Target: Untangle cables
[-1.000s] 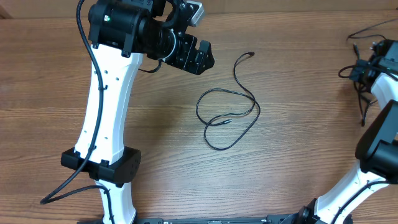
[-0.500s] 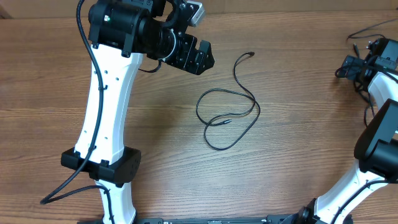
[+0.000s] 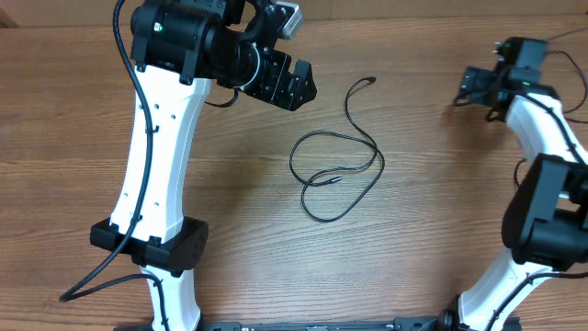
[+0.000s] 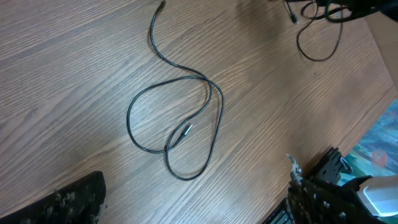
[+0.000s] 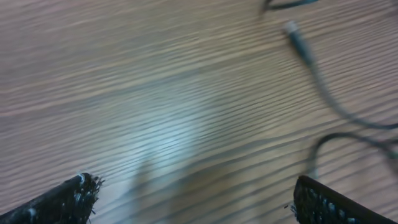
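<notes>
One thin black cable [image 3: 335, 175] lies loose in a curvy loop mid-table, also in the left wrist view [image 4: 180, 124], with its plug tip [image 4: 186, 129] inside the loop. More cables [image 4: 317, 31] lie in a small tangle at the far right; one strand with a plug tip [image 5: 298, 36] shows blurred in the right wrist view. My left gripper [image 3: 292, 85] [image 4: 186, 208] hovers open above and to the left of the loop, holding nothing. At the table's back right, my right gripper [image 3: 473, 87] [image 5: 199, 202] is open over bare wood, the tangle beside it.
The wooden table [image 3: 423, 230] fills the view. The left arm's white link [image 3: 156, 156] and thick black cord [image 3: 138, 83] stand at the left. The right arm [image 3: 542, 202] rises at the right edge, hiding most of the tangle from above.
The right gripper has opened, let go of the tangled cables, and swung left and back away from them. The left arm and the looped cable have not moved.
</notes>
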